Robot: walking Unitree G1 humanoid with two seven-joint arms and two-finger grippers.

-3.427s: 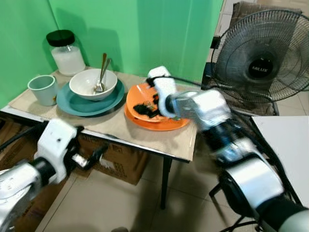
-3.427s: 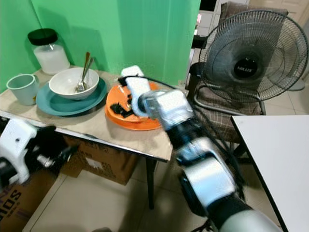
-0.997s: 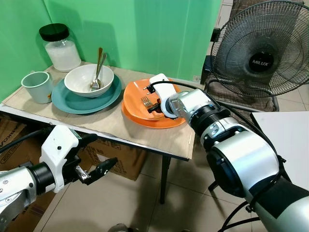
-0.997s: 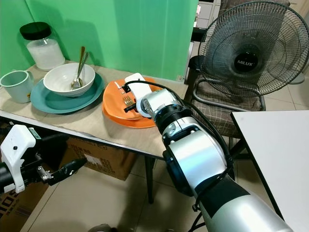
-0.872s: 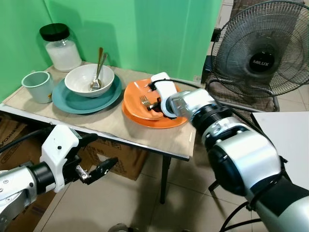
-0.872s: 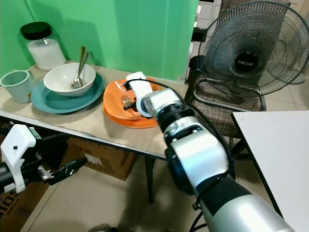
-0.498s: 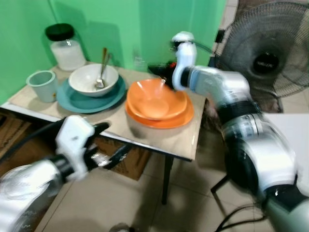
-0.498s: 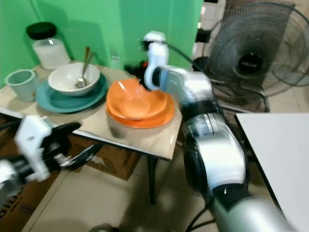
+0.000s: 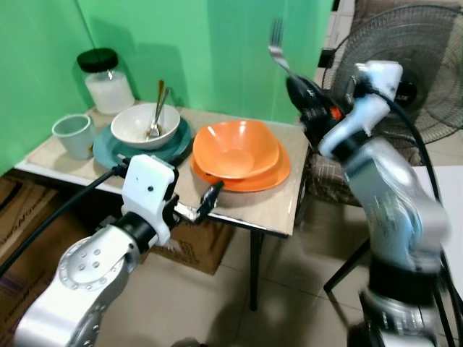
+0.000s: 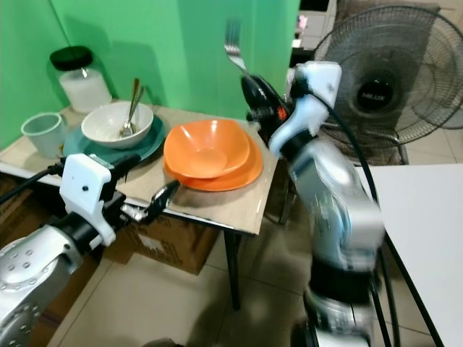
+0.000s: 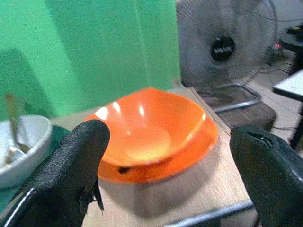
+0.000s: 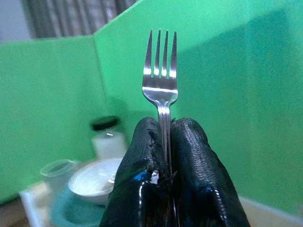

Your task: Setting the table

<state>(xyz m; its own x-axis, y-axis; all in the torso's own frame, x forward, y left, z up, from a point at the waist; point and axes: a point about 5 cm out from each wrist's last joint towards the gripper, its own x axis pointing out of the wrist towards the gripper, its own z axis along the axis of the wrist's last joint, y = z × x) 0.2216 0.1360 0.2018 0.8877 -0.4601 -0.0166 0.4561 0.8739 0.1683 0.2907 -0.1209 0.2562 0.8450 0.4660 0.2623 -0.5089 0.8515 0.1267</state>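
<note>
The right gripper (image 12: 165, 142) is clenched on a fork (image 12: 161, 80), held in the air off the table's far right corner. The handle is pinched between the two black fingers (image 12: 142, 151), and the neck and tines rise straight out past the fingertips. The left gripper (image 11: 165, 156) has its fingers spread wide apart, holding nothing, at the near edge of the table (image 9: 271, 206). Beyond and between those open fingers sits the orange bowl (image 11: 151, 123), nested on an orange plate (image 9: 271, 173), apart from both fingers
</note>
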